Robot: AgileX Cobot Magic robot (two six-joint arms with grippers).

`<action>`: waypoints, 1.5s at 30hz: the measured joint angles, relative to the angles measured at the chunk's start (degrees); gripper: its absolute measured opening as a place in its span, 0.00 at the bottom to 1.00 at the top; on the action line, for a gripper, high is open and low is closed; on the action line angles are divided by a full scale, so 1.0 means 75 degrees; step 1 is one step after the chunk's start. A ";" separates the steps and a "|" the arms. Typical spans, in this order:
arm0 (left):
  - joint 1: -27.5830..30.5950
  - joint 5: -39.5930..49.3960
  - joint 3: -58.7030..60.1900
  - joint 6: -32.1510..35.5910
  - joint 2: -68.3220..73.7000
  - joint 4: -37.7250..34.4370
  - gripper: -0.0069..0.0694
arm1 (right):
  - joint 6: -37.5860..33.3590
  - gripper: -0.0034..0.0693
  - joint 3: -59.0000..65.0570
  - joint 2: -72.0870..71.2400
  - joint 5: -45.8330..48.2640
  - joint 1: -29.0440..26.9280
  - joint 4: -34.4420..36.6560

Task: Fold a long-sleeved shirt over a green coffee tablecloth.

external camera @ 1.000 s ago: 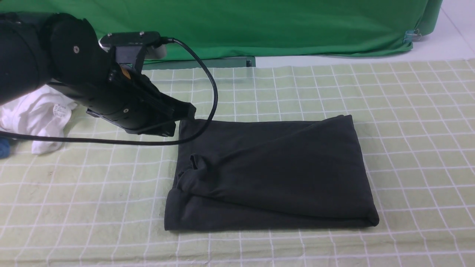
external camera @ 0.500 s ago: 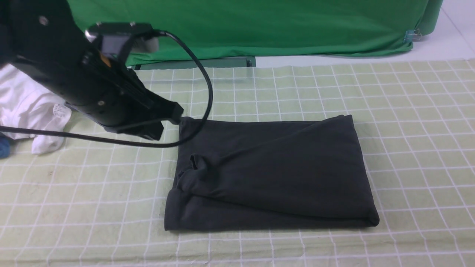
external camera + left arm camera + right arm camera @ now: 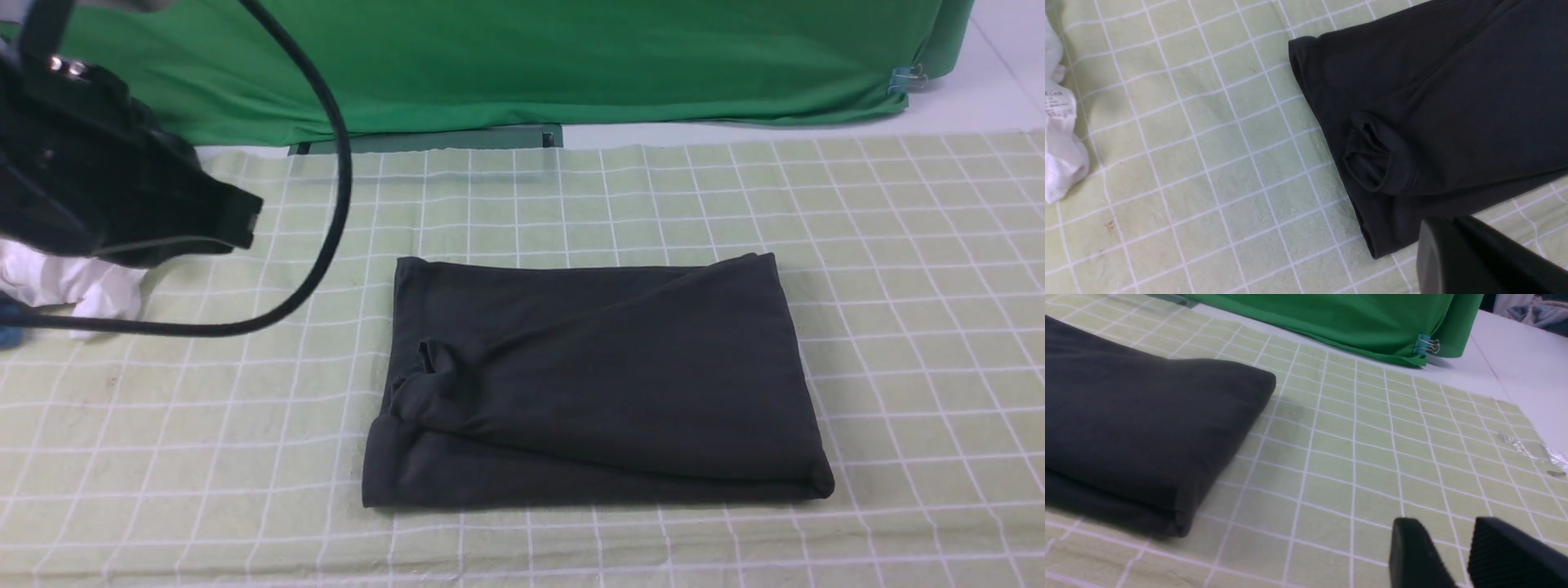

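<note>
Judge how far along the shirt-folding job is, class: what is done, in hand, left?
Done: the long-sleeved shirt lies folded into a compact rectangle on the green coffee tablecloth. In hand: nothing; the left pincer is shut and clear of it, the right pincer empty beside it. Left: perhaps tidying the bunched cuff.

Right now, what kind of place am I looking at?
Probably a robot test bench: a green backdrop clipped up behind a gridded tablecloth, a folded black shirt, and a cabled arm.

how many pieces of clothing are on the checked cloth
2: the folded black shirt mid-cloth, and a crumpled white garment at its left edge, partly hidden behind the left arm.
</note>
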 joint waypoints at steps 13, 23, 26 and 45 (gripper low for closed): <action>0.0000 0.0415 0.0660 0.0000 -0.2055 0.0091 0.11 | 0.0000 0.38 0.0000 0.0000 0.0000 0.0000 0.0000; 0.0000 -0.4271 0.5105 0.0000 -0.5342 -0.0244 0.11 | 0.0000 0.38 0.0000 0.0000 0.0000 0.0000 0.0000; 0.0000 -0.6698 0.6118 0.0000 -0.5851 -0.0244 0.11 | 0.0000 0.38 0.0000 0.0000 -0.0007 0.0000 0.0007; 0.0000 -0.9280 0.8544 0.0747 -0.5975 0.1708 0.11 | 0.0000 0.38 0.0000 0.0000 -0.0001 0.0000 0.0015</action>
